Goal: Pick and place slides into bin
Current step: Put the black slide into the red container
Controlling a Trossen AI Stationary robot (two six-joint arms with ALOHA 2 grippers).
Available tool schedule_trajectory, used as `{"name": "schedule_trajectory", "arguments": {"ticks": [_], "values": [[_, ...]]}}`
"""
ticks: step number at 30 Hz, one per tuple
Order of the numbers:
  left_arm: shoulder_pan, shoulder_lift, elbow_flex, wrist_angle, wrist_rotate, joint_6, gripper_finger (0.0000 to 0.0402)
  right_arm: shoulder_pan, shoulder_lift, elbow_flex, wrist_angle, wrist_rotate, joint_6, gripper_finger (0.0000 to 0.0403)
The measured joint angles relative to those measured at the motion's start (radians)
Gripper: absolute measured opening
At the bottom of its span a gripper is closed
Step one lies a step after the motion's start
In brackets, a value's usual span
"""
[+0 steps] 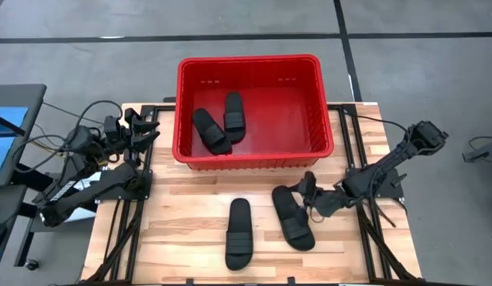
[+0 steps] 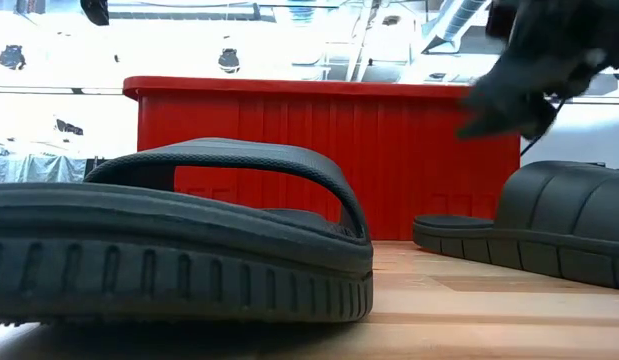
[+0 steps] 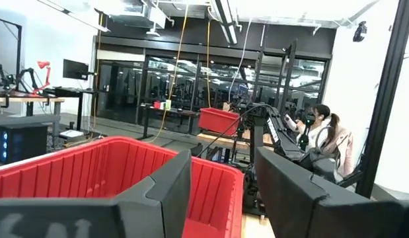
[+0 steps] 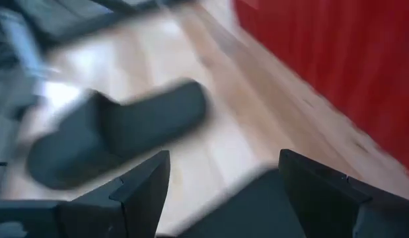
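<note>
Right end effector [image 1: 308, 191]: positioned low over the bench [image 1: 182, 230], at the heel end of the nearer slide [image 1: 293, 216], fingers spread wide and holding nothing. In the right wrist view the two fingers [image 4: 141, 188] frame that slide's dark surface, which suggests an approach to straddle the strap; contact cannot be confirmed.

The second loose slide [image 1: 239, 233] lies just beside the first, toward the bench's front edge, sole down and strap up, well placed for a later top-down grasp.

The bin [image 1: 253, 156] stands at the back of the bench, near the right arm's reach. Two slides [image 1: 212, 130] already lie inside, at its left half, touching or nearly so. Judgement: task is half complete.

Left end effector [image 3: 221, 192]: waits at the bench's left side beside the bin, fingers parted, empty.
</note>
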Motion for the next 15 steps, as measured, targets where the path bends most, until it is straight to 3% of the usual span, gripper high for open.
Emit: {"name": "schedule_trajectory", "arguments": {"ticks": [6,15], "values": [[0.0,0.0,0.0,-0.01,0.001,0.018,0.0158,-0.055,0.0,0.0,-0.238,-0.001,0.153,0.0276],[0.0,0.0,0.0,-0.047,0.009,0.016,0.0158,-0.094,0.001,0.0,-0.317,-0.076,0.17,0.0276]]}}
